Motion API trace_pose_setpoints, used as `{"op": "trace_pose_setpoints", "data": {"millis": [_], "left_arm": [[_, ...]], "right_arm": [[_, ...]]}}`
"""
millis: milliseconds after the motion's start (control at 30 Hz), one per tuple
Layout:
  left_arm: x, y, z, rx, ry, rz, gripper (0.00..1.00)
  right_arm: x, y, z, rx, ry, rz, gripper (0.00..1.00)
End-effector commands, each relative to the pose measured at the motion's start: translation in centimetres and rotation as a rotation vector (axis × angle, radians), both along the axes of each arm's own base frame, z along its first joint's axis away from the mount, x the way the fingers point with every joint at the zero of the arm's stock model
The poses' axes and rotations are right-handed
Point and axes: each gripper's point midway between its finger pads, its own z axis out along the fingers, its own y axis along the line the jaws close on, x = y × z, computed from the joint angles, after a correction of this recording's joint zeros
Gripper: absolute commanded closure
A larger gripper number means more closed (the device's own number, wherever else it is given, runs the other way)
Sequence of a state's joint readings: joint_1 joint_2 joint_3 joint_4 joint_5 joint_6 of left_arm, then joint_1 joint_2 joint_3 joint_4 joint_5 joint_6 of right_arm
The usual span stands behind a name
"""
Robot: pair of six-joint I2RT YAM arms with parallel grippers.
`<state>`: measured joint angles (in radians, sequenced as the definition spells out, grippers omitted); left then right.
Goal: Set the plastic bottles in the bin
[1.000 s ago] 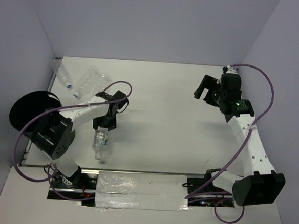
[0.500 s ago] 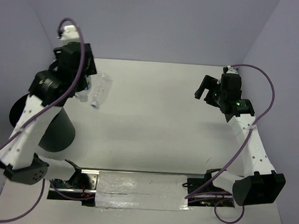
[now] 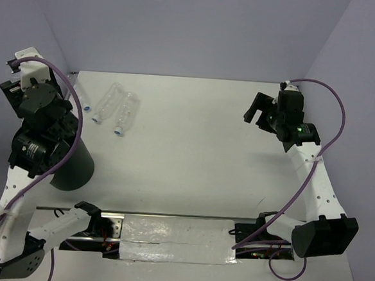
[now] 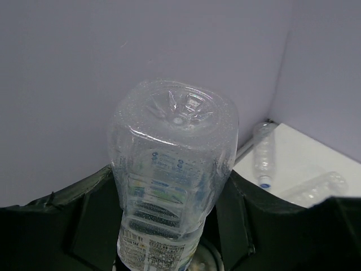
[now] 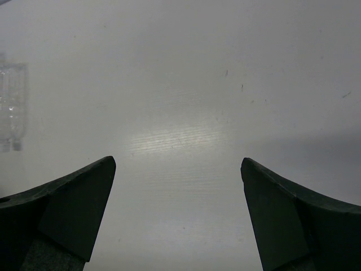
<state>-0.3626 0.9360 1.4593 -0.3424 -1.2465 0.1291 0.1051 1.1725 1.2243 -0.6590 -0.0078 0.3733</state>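
Though the left arm (image 3: 44, 114) masks it, bin (image 3: 76, 168): rim mostly hidden.
Left gripper (image 4: 169, 179): clamps bottle (image 4: 175, 141), cap cut off, near bin.
Right gripper (image 5: 177, 192): spread wide, far from bin.

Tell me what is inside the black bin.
Its inside is hidden: in the top view the left arm covers the bin's mouth, and only the dark outer wall shows. The left gripper holds one plastic bottle; other bottles lie on the table.
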Motion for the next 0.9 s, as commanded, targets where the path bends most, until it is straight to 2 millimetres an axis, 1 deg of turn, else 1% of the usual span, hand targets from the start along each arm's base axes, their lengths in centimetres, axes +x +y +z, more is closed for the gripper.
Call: {"op": "trace_pose_setpoints", "data": {"millis": [0,33,100,167,200,267,300,367,467,500,533,567,600,633,667,700,733,767,800,833,867], "left_arm": [[0.1,1.4,-1.3,-0.013,-0.006,0.058,0.32],[0.4,1.5,-2.8,-0.013,0.019,0.061,0.30],[0.6,2.1,-4.7,-0.029,0.037,0.076,0.25],[0.5,2.1,-6.0,-0.070,0.030,0.080,0.19],[0.3,2.3,-6.4,-0.080,0.031,0.087,0.02],[0.2,2.2,-7.1,-0.108,0.023,0.075,0.01],[0.4,1.9,-7.2,-0.114,0.026,0.047,0.01],[0.5,1.7,-6.8,-0.114,0.022,0.024,0.01],[1.8,0.8,-5.2,-0.109,0.022,-0.050,0.01],[2.7,0.3,-4.4,-0.109,0.040,-0.078,0.01],[3.9,-0.7,-4.2,-0.132,0.047,-0.143,0.01],[5.0,-1.5,-4.3,-0.146,0.064,-0.183,0.01],[7.0,-2.6,-4.8,-0.159,0.119,-0.229,0.01],[8.7,-4.2,-5.6,-0.189,0.148,-0.313,0.01],[10.2,-5.4,-6.7,-0.196,0.197,-0.358,0.01],[12.4,-6.7,-8.9,-0.202,0.295,-0.381,0.01],[13.4,-7.6,-9.9,-0.204,0.338,-0.392,0.01],[14.5,-9.3,-10.1,-0.201,0.360,-0.431,0.01],[16.3,-10.4,-12.5,-0.201,0.441,-0.439,0.01],[17.1,-11.0,-13.2,-0.224,0.451,-0.441,0.03],[17.8,-11.9,-13.4,-0.249,0.460,-0.472,0.04]], "right_arm": [[0.7,0.7,1.0,0.019,-0.035,0.024,0.00],[0.7,0.7,0.9,0.013,-0.032,0.026,0.00],[0.7,0.6,0.8,0.006,-0.030,0.027,0.00],[0.7,0.6,0.6,0.004,-0.026,0.028,0.00],[0.6,0.5,0.5,0.003,-0.023,0.027,0.00],[0.7,0.6,0.3,0.007,-0.021,0.026,0.00],[0.7,0.6,0.2,0.009,-0.017,0.026,0.00],[0.8,0.7,0.2,0.010,-0.014,0.029,0.00],[1.0,0.8,0.3,0.017,-0.018,0.026,0.00],[1.0,0.8,0.3,0.020,-0.019,0.027,0.00],[1.0,0.8,0.3,0.021,-0.019,0.027,0.00],[1.0,0.8,0.3,0.022,-0.020,0.025,0.00],[1.0,0.8,0.2,0.023,-0.019,0.024,0.00],[1.0,0.8,0.1,0.023,-0.014,0.020,0.00],[1.0,0.8,0.2,0.025,-0.015,0.017,0.00],[0.9,0.7,0.2,0.025,-0.011,0.013,0.00],[0.9,0.6,0.2,0.022,-0.005,0.011,0.00],[0.7,0.6,0.4,0.017,-0.012,0.011,0.00],[0.6,0.2,0.5,0.004,-0.013,-0.002,0.00],[0.4,0.1,0.5,-0.001,-0.014,0.000,0.00],[0.2,-0.2,0.6,-0.018,-0.017,-0.013,0.00]]}}
